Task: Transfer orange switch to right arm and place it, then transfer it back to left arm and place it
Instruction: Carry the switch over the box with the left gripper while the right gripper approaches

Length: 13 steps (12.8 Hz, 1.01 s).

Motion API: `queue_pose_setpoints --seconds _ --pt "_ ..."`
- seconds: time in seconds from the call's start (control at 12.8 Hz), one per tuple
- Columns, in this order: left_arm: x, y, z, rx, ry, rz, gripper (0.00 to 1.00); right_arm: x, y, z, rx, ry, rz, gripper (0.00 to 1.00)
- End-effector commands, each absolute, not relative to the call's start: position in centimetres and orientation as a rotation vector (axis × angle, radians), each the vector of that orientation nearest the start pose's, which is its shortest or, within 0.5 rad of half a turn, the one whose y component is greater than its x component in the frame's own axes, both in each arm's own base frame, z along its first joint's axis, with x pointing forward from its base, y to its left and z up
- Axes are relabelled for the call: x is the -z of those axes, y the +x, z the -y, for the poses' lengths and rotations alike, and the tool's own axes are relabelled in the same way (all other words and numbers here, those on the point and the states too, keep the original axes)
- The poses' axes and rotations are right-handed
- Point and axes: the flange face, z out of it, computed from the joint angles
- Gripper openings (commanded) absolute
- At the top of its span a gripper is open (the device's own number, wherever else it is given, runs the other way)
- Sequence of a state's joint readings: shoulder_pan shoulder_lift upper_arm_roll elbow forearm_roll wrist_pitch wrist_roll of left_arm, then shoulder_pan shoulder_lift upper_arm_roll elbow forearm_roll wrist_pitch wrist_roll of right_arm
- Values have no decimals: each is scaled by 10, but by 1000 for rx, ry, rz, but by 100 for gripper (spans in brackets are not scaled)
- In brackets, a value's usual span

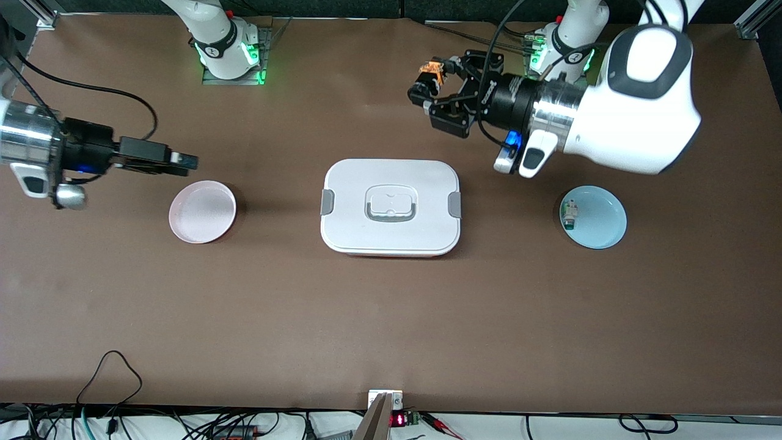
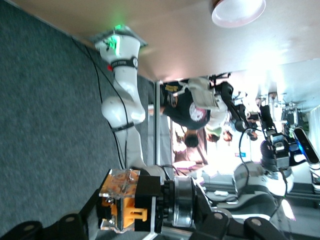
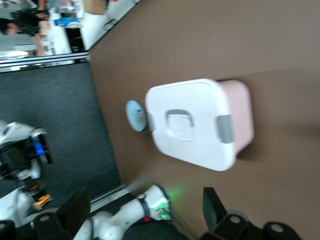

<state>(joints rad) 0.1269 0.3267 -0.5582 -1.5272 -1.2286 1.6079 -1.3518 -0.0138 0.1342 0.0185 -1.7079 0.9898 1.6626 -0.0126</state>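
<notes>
White box [image 1: 391,235] sits below both raised grippers: left gripper [image 1: 431,82] clamps the orange switch [image 1: 434,68]; right gripper [image 1: 183,162], by the pink plate [image 1: 202,211], gapes empty.

- Tabletop [image 1: 244,318]: matt brown, smooth.
- Box [image 1: 391,235]: smooth white plastic, grey clips.
- Pink plate [image 1: 202,211] and blue plate [image 1: 602,220]: glossy.
- Arm shells: glossy white; wrist rings bare metal.
</notes>
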Motion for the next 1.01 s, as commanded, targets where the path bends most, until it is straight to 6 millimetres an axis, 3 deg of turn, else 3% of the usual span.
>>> queue_pose_setpoints --seconds 0.0,0.08,0.23,0.39,0.55,0.78,0.94 --pt "-562 576 314 1493 1568 -1105 18 -531 591 -110 -180 -2032 -152 100" --pt "-558 581 315 1489 1536 -1141 16 -523 590 -117 -171 -1974 -157 100" --pt "-553 578 339 1506 1489 -1172 16 -495 585 -132 -127 -1869 -137 100" --pt "-549 582 343 1481 1450 -1205 17 -477 576 -156 -121 -1737 -128 100" --pt "-552 590 340 1469 1364 -1225 17 -475 570 -178 -121 -1677 -109 100" --pt "-550 587 353 1455 1349 -1241 17 -474 568 -202 -137 -1593 -117 100" --pt "-551 587 354 1459 1347 -1244 17 -481 562 -233 -157 -1509 -123 100"
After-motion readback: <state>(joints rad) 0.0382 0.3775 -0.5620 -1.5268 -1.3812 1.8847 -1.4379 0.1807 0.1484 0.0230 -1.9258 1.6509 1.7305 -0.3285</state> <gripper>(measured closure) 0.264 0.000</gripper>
